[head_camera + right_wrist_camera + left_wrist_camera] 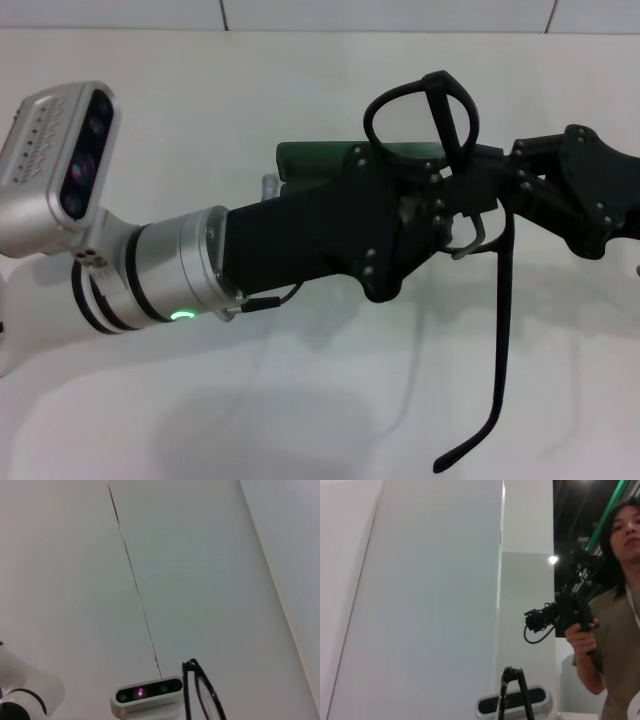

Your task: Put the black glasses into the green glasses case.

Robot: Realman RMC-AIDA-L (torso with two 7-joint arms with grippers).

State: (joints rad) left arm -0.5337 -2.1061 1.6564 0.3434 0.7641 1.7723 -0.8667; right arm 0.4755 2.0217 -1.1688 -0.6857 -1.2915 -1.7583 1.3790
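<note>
The black glasses [504, 300] hang in the air above the table, rims up and one long temple arm dangling toward the front. My left gripper [440, 195] reaches in from the left and my right gripper [490, 165] from the right; both meet at the frame and appear shut on it. Behind the left gripper's black body, part of the green glasses case [305, 157] shows on the table. Part of the glasses [512, 672] shows at the bottom of the left wrist view. In the right wrist view part of the glasses [186, 690] also shows at the bottom.
The white table [250, 420] runs to a white wall at the back. A person holding a camera rig [570, 615] stands off to the side. Each wrist view shows the other arm's silver camera [145, 694].
</note>
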